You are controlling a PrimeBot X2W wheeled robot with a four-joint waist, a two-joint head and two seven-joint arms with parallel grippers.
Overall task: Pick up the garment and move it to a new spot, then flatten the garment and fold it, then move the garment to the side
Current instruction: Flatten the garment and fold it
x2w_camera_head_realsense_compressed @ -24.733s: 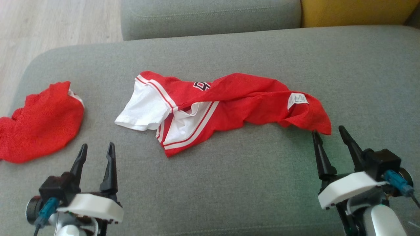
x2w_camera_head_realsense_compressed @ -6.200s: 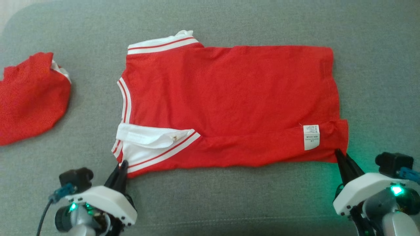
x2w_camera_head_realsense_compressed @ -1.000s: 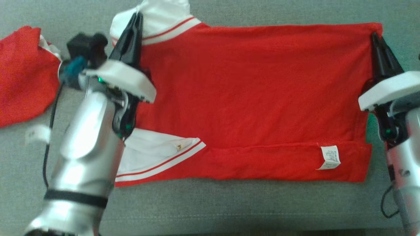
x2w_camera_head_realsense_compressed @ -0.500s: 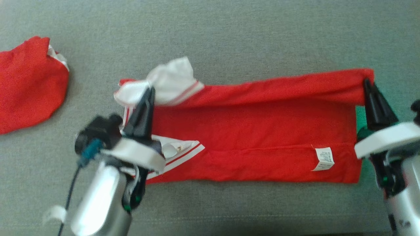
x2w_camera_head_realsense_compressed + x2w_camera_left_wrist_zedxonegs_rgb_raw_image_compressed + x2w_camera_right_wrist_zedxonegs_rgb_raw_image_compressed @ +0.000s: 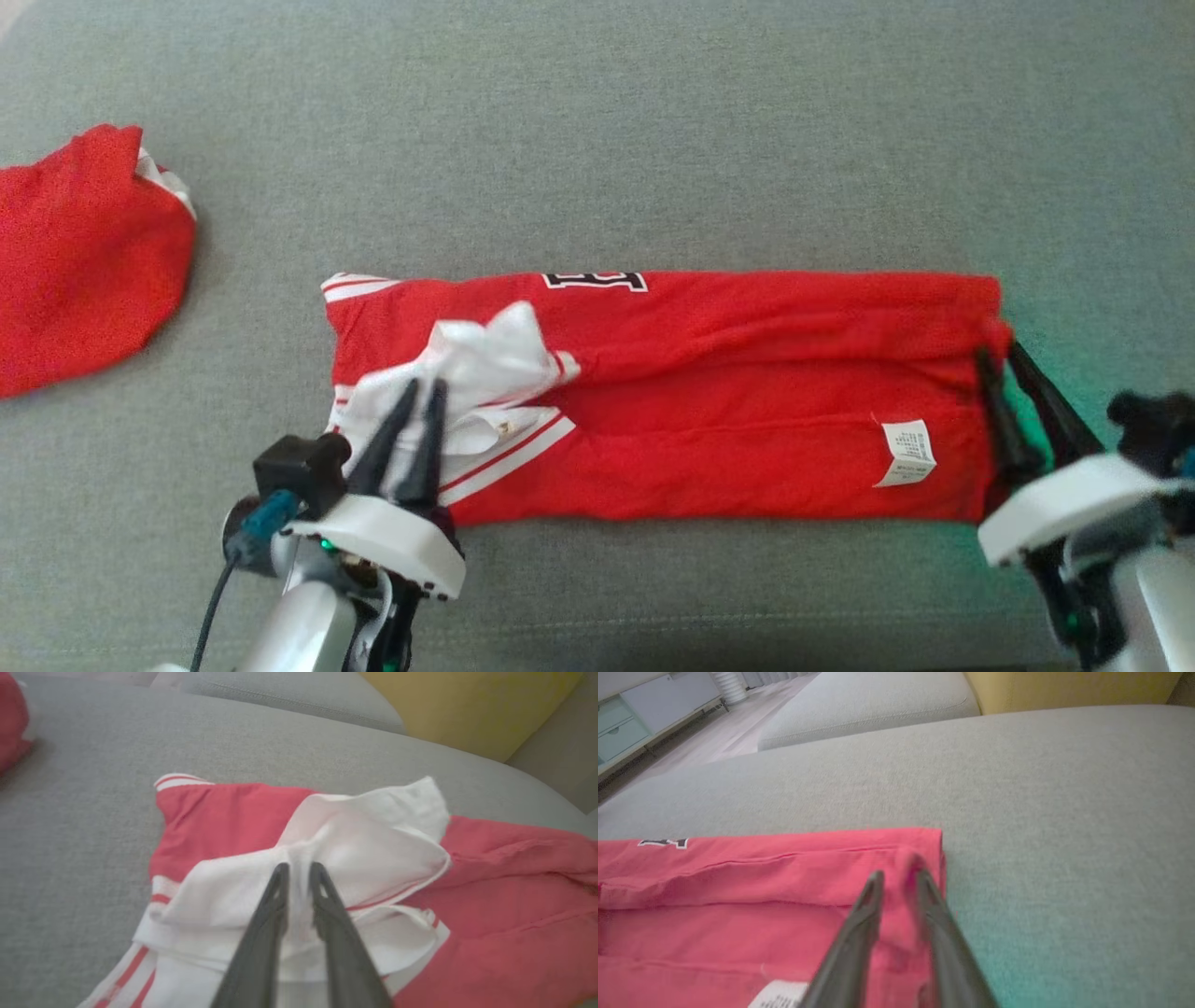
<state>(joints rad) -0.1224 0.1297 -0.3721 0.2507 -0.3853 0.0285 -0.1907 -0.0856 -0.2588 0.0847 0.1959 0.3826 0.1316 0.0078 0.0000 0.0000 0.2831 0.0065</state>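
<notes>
The garment (image 5: 728, 420), a red jersey with white sleeves and striped trim, lies folded into a long band across the grey sofa seat (image 5: 653, 140). My left gripper (image 5: 422, 390) sits low over the crumpled white sleeve (image 5: 485, 359) at the band's left end. In the left wrist view its fingers (image 5: 299, 870) stand narrowly parted with white sleeve cloth (image 5: 373, 840) showing in the gap. At the band's right end, my right gripper (image 5: 997, 355) has its fingers (image 5: 899, 877) parted around a small raised fold of the red cloth (image 5: 738, 872).
A second red garment (image 5: 75, 271) lies bunched at the seat's far left. A white care label (image 5: 906, 453) faces up near the right end. Behind the seat are a grey cushion (image 5: 868, 704) and a yellow cushion (image 5: 467, 704).
Both grippers carried the garment's far edge toward me, folding it in to the middle into a narrow band. Their fingers, shut on the cloth before, now stand slightly apart.
</notes>
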